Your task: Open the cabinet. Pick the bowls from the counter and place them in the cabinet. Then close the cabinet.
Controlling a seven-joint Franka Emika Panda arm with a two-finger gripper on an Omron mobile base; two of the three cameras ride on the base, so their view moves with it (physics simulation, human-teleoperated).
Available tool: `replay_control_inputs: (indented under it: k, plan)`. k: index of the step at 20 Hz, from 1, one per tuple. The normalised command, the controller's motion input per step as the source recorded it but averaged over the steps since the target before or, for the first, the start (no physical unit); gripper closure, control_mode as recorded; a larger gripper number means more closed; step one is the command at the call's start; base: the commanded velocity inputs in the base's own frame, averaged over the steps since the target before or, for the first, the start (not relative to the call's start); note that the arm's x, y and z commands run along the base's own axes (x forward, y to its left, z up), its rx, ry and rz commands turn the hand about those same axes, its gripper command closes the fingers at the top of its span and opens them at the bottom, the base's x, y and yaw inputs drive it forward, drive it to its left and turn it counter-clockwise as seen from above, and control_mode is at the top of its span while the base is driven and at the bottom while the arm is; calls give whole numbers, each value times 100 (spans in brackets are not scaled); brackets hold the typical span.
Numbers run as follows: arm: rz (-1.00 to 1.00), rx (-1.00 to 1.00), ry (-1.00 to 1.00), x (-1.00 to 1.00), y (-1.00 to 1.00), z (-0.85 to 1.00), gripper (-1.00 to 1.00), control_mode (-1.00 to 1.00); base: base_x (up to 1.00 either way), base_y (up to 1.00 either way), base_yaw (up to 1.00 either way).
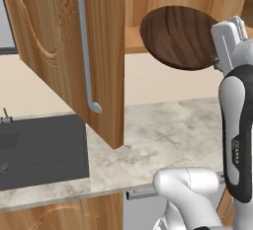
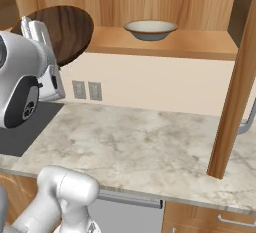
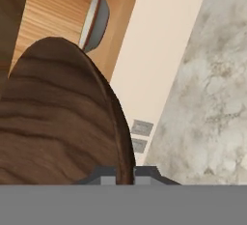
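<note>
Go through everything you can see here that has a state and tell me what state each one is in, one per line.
cabinet: both doors open
tan bowl: upright on the cabinet shelf
dark wooden bowl: held tilted on edge, at the shelf's front edge
gripper: shut on the dark wooden bowl's rim
counter: no bowls on the part in view

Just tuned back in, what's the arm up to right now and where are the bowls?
The gripper is shut on the rim of the dark wooden bowl, holding it tilted on edge at the open cabinet's shelf. The tan bowl already sits upright on that shelf. Both cabinet doors stand open over the counter, so this second bowl is not yet set down and closing is still to come.
</note>
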Motion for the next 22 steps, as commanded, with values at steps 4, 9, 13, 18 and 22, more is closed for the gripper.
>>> replay_control_inputs:
  k: [4,9,13,18,22]
  plan:
    - [3,0,0,49,20,25,100,-100,0,0,0]
    - [3,0,0,58,34,8,100,-100,0,0,0]
    - [0,0,-7,41,33,0,100,-100,0,0,0]
    - [0,0,-2,53,39,0,100,-100,0,0,0]
    - [0,3,4,64,30,0,100,-100,0,0,0]
